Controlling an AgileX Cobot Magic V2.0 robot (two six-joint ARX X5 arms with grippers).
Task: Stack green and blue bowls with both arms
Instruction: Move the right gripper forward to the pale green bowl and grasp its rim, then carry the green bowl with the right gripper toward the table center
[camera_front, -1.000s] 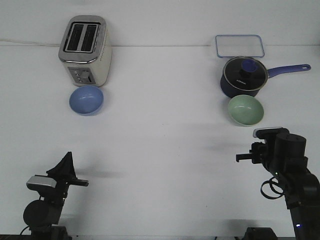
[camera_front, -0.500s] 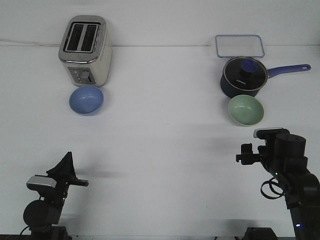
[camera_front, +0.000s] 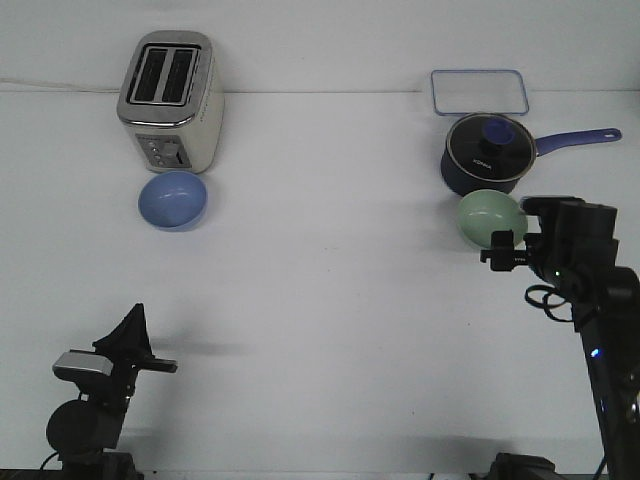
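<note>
A plain white tabletop (camera_front: 320, 300) is seen filling most of the front view. It is met at the far edge by a pale wall (camera_front: 320, 40), the join marked by a straight horizontal line. The surface is lit evenly, and only soft, faint shadows are cast on it.

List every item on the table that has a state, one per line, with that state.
Matte periwinkle blue bowl: upright, empty, in front of the toaster.
Pale mint green bowl: upright, empty, right hand at its near rim.
Dark navy saucepan: glass lid on.
Cream two-slot toaster: slots empty.
Clear rectangular blue-rimmed container: empty.
Left hand: parked low, holding nothing.
</note>
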